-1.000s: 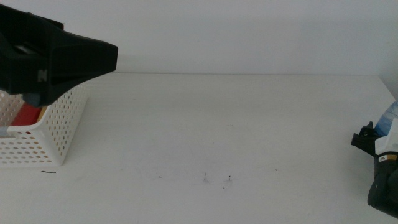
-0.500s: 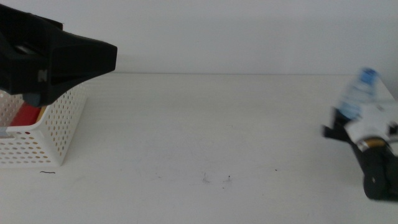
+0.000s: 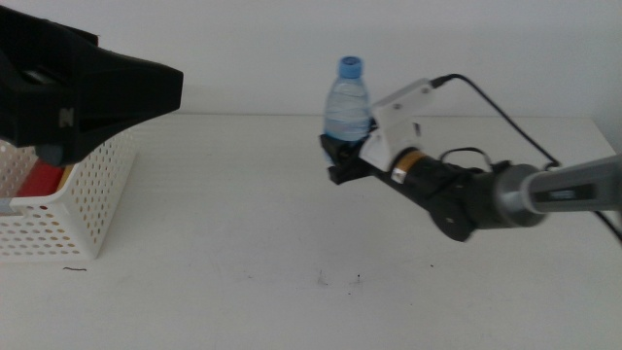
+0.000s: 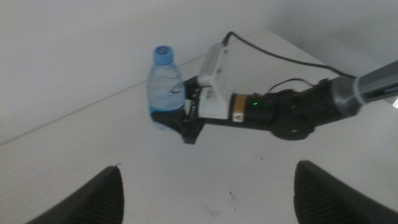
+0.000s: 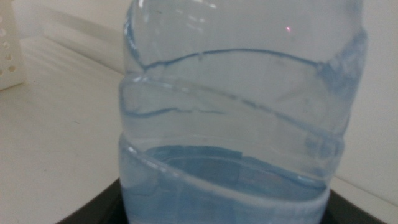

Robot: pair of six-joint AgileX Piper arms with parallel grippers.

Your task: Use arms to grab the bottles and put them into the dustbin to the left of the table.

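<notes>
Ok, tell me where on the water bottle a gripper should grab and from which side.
Low on the body, from the side, as the right gripper holds it now. The water bottle stands upright with its blue cap on top, and its ribbed, rounded lower body sits between the jaws. A low side grip probably keeps it upright on the way to the dustbin. The left gripper is open above the dustbin.
</notes>
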